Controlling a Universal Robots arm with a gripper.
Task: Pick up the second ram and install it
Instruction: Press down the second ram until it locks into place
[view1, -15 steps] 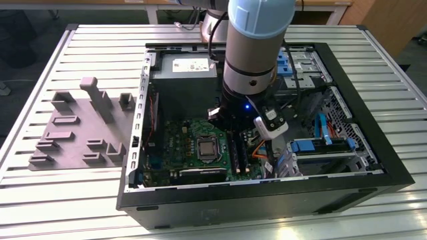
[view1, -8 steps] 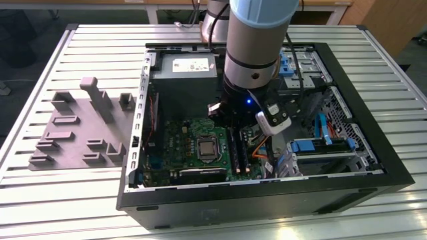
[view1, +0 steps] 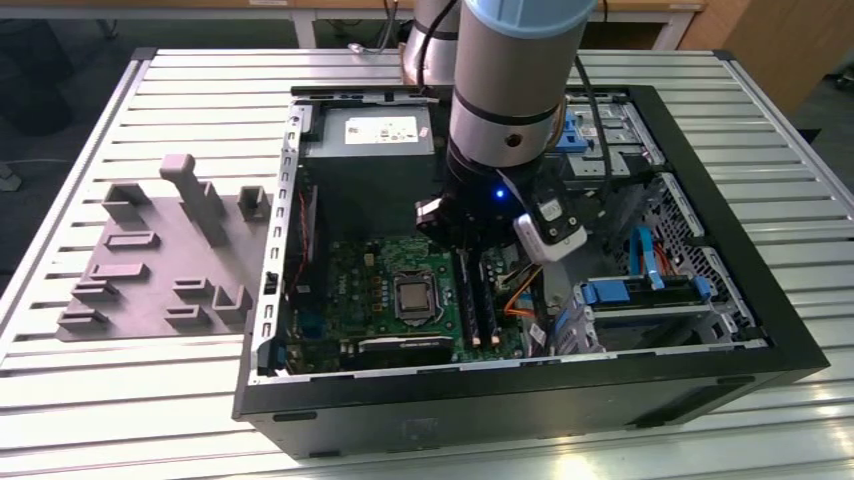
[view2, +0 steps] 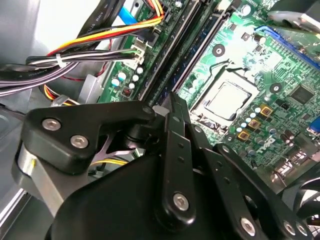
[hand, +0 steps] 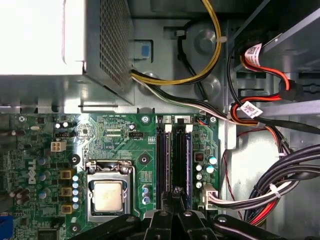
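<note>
Gripper down inside open PC case, fingers pinched nearly together over memory slots beside CPU socket. Second ram sits seated in slot; grip on it unclear.

Exterior view: high, oblique, looking down on the open computer case from a distance. Both wrist views: close above the motherboard, sharing its processor socket and memory slots.

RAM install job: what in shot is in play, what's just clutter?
In play: gripper, over the memory slots; motherboard.
Clutter: power supply; CPU socket; cable bundles; grey fixture tray.
</note>
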